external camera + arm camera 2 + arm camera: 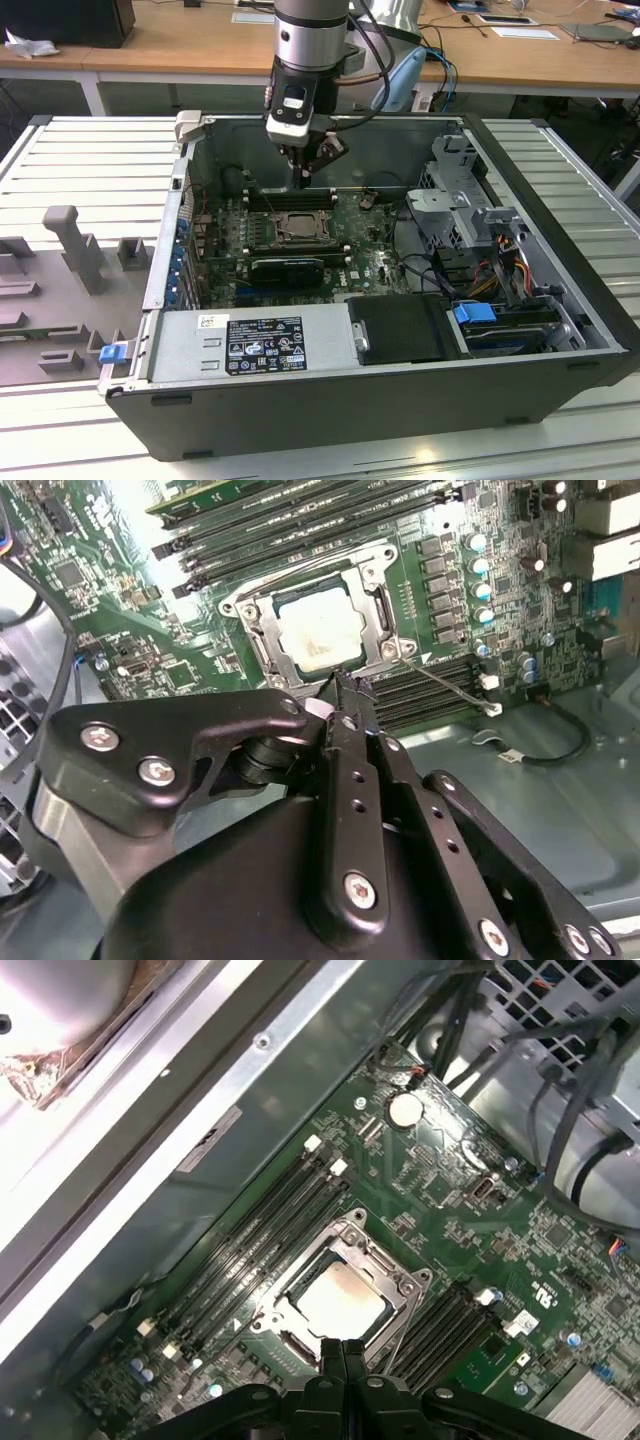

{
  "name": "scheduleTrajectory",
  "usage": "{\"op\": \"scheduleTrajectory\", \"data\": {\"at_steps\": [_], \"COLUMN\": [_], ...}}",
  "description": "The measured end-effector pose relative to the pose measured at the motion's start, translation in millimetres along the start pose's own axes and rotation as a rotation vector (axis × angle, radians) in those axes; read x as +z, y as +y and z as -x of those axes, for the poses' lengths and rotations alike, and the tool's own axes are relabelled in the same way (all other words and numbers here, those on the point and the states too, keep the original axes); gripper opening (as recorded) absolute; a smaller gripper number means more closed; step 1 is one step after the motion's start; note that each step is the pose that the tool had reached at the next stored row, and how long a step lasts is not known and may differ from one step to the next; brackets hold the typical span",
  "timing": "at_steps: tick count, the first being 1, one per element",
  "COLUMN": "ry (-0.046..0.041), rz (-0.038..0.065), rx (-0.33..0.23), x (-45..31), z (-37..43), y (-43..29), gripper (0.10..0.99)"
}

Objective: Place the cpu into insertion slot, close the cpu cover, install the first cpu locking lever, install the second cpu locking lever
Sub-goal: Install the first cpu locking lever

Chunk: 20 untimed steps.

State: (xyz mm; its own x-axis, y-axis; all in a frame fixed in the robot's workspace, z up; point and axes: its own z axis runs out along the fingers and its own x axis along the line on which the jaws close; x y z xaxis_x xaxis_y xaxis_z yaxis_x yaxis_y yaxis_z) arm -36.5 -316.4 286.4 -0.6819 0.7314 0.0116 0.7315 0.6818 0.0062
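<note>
The cpu (318, 628) shows its pale silvery top inside the insertion slot (290, 228) on the green motherboard. The cpu cover (365, 575), a thin metal frame, lies flat around the chip. A thin metal locking lever (450, 685) sticks out from one corner of the socket, over the memory slots. My gripper (346, 687) hangs well above the socket's edge, fingers shut together with nothing between them. In the first wrist view the cpu (340, 1298) sits framed by the cover (375, 1250), with the gripper (345, 1352) well above it. The exterior view has the gripper (303, 178) over the board's far side.
Long black memory slots (300, 520) flank the socket on both sides. The open case's metal wall (200, 1110) runs close behind the board. Cables and a drive cage (470, 215) fill the exterior view's right; a power supply (255, 345) lies in front. A grey fixture (65, 240) stands outside.
</note>
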Motion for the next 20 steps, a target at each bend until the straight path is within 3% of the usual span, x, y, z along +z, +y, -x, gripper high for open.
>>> {"op": "scheduleTrajectory", "data": {"at_steps": [20], "ry": [0.0024], "rz": [-0.001], "rx": [-0.204], "x": [0.0], "z": [0.0], "y": [0.0], "gripper": [0.106]}}
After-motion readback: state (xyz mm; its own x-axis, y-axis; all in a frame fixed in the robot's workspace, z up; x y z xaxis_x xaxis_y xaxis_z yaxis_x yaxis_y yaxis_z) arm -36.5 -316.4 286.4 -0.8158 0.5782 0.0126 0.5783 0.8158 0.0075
